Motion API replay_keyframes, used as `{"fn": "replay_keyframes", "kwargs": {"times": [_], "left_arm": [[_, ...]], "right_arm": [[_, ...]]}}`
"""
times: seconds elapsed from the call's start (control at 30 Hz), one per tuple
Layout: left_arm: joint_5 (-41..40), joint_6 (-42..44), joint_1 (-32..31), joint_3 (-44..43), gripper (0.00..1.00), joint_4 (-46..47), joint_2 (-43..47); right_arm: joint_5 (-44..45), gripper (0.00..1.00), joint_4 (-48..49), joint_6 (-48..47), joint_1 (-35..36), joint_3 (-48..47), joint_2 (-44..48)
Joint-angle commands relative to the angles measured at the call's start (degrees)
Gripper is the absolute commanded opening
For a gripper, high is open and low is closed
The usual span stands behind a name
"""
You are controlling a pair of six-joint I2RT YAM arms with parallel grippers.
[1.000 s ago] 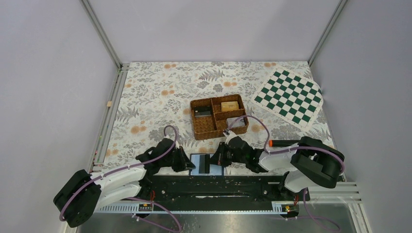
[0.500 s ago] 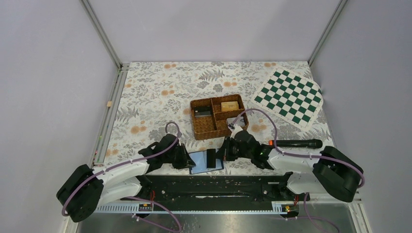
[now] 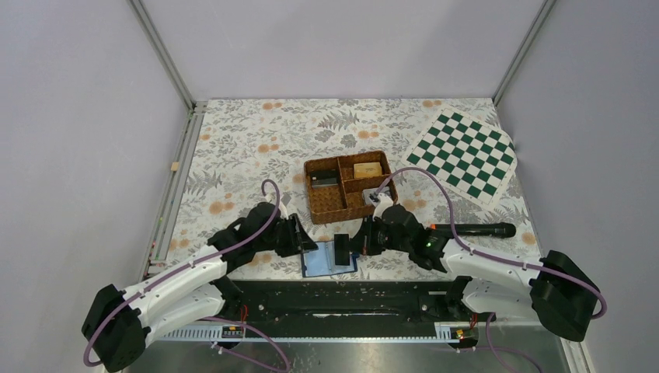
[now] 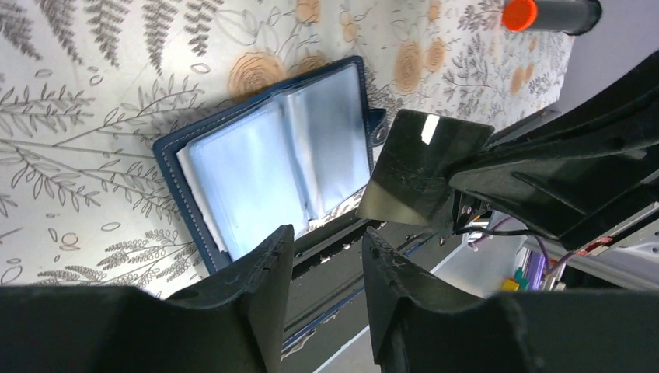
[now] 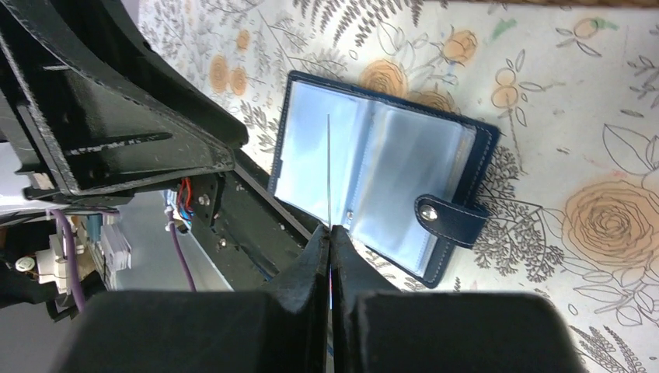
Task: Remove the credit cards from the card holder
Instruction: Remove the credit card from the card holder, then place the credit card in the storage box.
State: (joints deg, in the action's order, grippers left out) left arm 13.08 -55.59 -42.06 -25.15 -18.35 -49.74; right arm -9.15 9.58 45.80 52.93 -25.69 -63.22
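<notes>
The card holder (image 3: 320, 263) lies open on the floral cloth at the near edge, navy outside and light blue inside (image 4: 264, 163), its snap tab (image 5: 451, 217) on one side. My right gripper (image 5: 330, 233) is shut on a dark glossy credit card (image 4: 416, 171). It holds the card just above the holder's right half (image 3: 342, 250), and the right wrist view shows it edge-on as a thin line (image 5: 329, 167). My left gripper (image 4: 326, 241) is open at the holder's left edge (image 3: 305, 245), with nothing between its fingers.
A brown wicker tray (image 3: 314, 203) with several compartments stands just beyond the holder. A green-and-white chessboard (image 3: 464, 155) lies at the back right. A black marker with an orange cap (image 3: 470, 230) lies right of my right wrist. The black base rail (image 3: 342, 299) runs along the near edge.
My left gripper has opened and let go of the card holder's left edge. The right gripper has drawn the dark card up and slightly right, away from the holder's pockets.
</notes>
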Motion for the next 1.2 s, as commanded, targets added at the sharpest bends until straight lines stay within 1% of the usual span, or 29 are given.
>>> {"fn": "replay_keyframes", "kwargs": {"times": [0.0, 0.13, 0.27, 0.43, 0.57, 0.63, 0.7, 0.73, 0.8, 0.83, 0.87, 0.97, 1.03, 1.1, 1.13, 1.17], "left_arm": [[1.8, 5.1, -0.1, -2.5, 0.39, 4.0, 1.7], [6.0, 5.5, -0.1, -0.4, 0.42, 10.2, 2.1], [10.2, 5.9, -0.1, 0.7, 0.47, 15.4, 2.4], [12.6, 8.4, -0.1, -0.9, 0.54, 16.2, 2.4], [13.2, 9.2, -0.1, -1.9, 0.55, 15.2, 2.1], [14.4, 8.9, 0.0, -1.7, 0.54, 16.5, 2.5], [17.8, 8.5, 0.0, -1.4, 0.51, 19.8, 2.5], [18.9, 8.2, 0.0, -1.5, 0.45, 20.7, 2.1], [20.1, 7.3, 0.0, -2.1, 0.26, 21.5, 1.6], [20.3, 6.8, 0.0, -2.4, 0.19, 21.6, 1.4], [20.3, 6.3, 0.0, -2.7, 0.13, 21.3, 1.3], [19.9, 3.5, 0.1, -3.4, 0.0, 20.8, 2.4], [18.4, 0.5, 0.2, -3.4, 0.0, 20.5, 3.8], [17.1, -3.3, 0.2, -3.2, 0.0, 21.2, 5.2], [16.3, -5.4, 0.4, -3.1, 0.0, 21.5, 5.9], [15.2, -7.7, 0.4, -2.9, 0.0, 21.7, 6.4]], "right_arm": [[-1.3, 0.0, -1.0, -2.1, -0.4, -3.3, 1.7], [-2.2, 0.0, -0.8, -1.4, -0.3, -3.4, 2.0], [-5.5, 0.0, 0.7, 0.1, -0.4, -4.1, 2.3], [-13.0, 0.0, 4.6, 1.0, -0.6, -5.1, 2.7], [-17.2, 0.0, 7.1, -1.8, -0.7, -5.2, 3.5], [-19.0, 0.0, 7.1, -3.4, -0.7, -5.5, 3.9], [-22.1, 0.0, 7.6, -5.1, -0.7, -6.1, 3.1], [-23.7, 0.0, 7.3, -5.7, -0.8, -7.0, 2.5], [-24.9, 0.0, 6.0, -6.2, -0.8, -8.1, 1.6], [-24.9, 0.0, 5.8, -6.3, -0.9, -8.3, 1.4], [-24.7, 0.0, 5.6, -6.3, -0.9, -8.6, 1.5], [-21.7, 0.07, 2.3, -8.2, -1.0, -10.0, 2.7], [-18.4, 0.16, -2.1, -11.1, -1.1, -11.9, 3.8], [-14.8, 0.22, -6.5, -14.6, -1.0, -14.6, 4.7], [-13.3, 0.27, -8.6, -16.8, -1.0, -15.8, 5.1], [-11.7, 0.36, -11.1, -19.0, -1.0, -17.0, 5.6]]}}
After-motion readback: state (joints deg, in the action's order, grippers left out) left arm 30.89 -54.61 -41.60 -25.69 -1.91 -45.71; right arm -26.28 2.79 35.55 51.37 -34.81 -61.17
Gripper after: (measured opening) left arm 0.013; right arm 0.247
